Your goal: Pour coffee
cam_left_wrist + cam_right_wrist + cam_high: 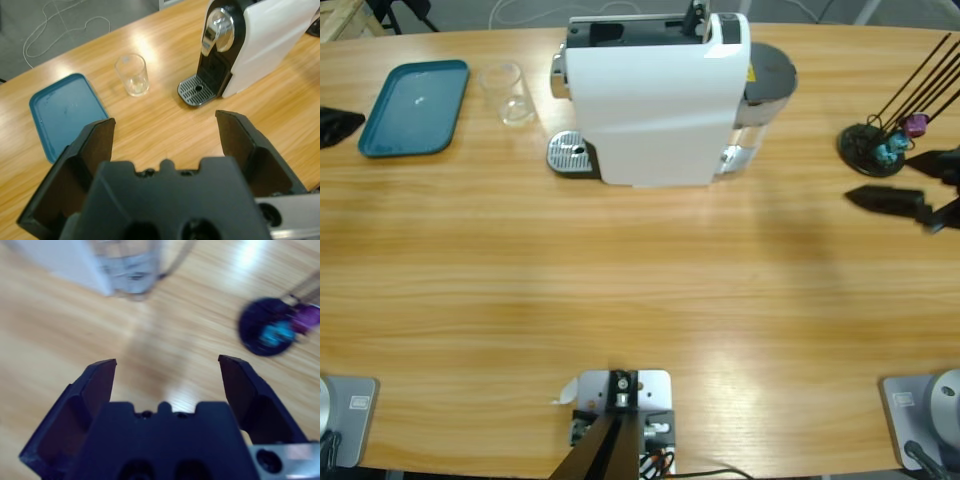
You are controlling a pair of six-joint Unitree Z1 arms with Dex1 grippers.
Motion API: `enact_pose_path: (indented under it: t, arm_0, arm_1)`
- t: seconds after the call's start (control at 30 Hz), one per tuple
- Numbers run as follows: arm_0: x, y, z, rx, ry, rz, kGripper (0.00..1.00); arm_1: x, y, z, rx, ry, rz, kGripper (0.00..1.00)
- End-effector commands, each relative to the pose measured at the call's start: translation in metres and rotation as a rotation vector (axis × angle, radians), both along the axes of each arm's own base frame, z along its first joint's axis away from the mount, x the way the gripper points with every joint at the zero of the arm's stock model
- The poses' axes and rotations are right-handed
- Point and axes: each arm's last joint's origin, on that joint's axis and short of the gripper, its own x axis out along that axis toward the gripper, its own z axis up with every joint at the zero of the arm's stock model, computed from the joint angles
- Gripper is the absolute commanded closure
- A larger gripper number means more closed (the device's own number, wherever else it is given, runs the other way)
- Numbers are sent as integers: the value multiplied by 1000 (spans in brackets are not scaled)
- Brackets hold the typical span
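Left gripper (165, 132) jaws wide, empty, aimed at glass (132, 75); right gripper (167, 372) also wide, empty, near capsule stand (275, 332). Glass upright, mouth up, long axis vertical, between teal tray (60, 115) and coffee machine (260, 45), off drip grate (196, 91). No coffee visible yet. Risk: jaw clips rim, tips glass; thin clear wall may slip

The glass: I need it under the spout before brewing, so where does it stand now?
In the high view the glass stands upright near the table's far edge, between the teal tray and the white coffee machine, left of the drip grille, not on it.
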Motion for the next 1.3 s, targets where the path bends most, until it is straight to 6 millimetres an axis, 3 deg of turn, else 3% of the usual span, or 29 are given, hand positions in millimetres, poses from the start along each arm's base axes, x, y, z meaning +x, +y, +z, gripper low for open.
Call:
enact_pose_path:
  t: [0.03,0.2,0.43,0.73,1.3]
  arm_0:
    - [7,-3,-17,40,41,29,138]
    - [14,-10,-21,64,65,25,138]
    - [19,-15,-25,76,72,30,147]
    - [20,-14,-25,75,72,36,147]
    - [19,-14,-27,81,76,35,147]
  arm_1:
    - [17,-40,13,21,-28,-472,103]
    - [50,-41,8,52,33,-506,150]
    - [73,-43,-11,42,85,-529,241]
    - [91,-45,-35,36,129,-542,280]
    - [106,-50,-46,24,147,-580,288]
